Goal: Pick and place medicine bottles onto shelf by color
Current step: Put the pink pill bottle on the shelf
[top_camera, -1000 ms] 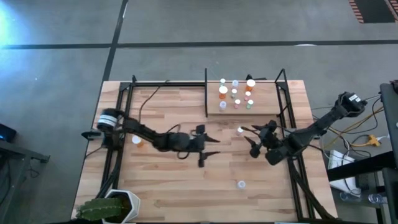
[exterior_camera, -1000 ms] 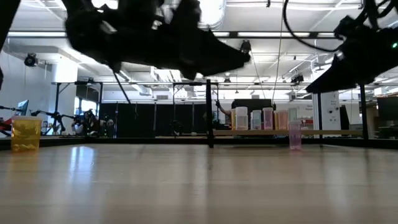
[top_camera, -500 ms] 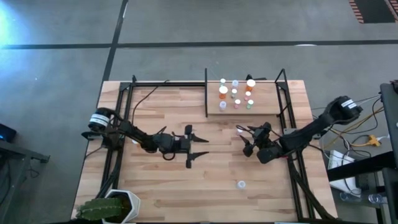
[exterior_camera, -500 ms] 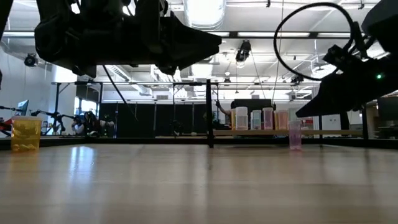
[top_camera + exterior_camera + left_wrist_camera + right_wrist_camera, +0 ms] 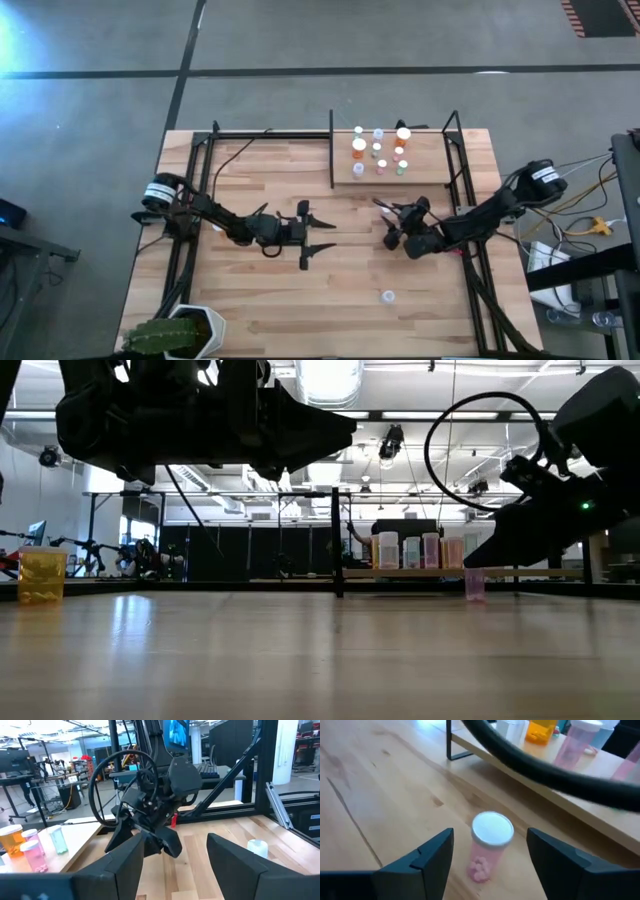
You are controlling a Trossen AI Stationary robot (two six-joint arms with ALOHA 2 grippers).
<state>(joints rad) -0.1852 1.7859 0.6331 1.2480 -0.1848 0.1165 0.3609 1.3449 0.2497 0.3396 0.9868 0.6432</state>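
Note:
A pink medicine bottle (image 5: 482,862) with a white cap stands upright on the table right of centre. My right gripper (image 5: 490,832) is open around it, one finger on each side, slanting down from the table's right; no touch shows. In the low view the bottle (image 5: 475,584) stands just under that gripper (image 5: 492,556). My left gripper (image 5: 325,235) hovers open and level over the table's middle, holding nothing. Several bottles (image 5: 378,152) stand on the shelf (image 5: 430,160) at the far right. A clear bottle (image 5: 387,296) stands alone toward the near edge.
An orange bottle (image 5: 42,575) stands on the table's left part. Black rods (image 5: 455,150) and an upright divider (image 5: 332,150) bound the shelf. A potted plant (image 5: 175,335) sits at the near left corner. Bare wood lies between the two grippers.
My right gripper has come down and toward the table's left, and its fingers now stand around the pink bottle. My left gripper drew back toward the table's left edge, then kept still. The bottles have not moved.

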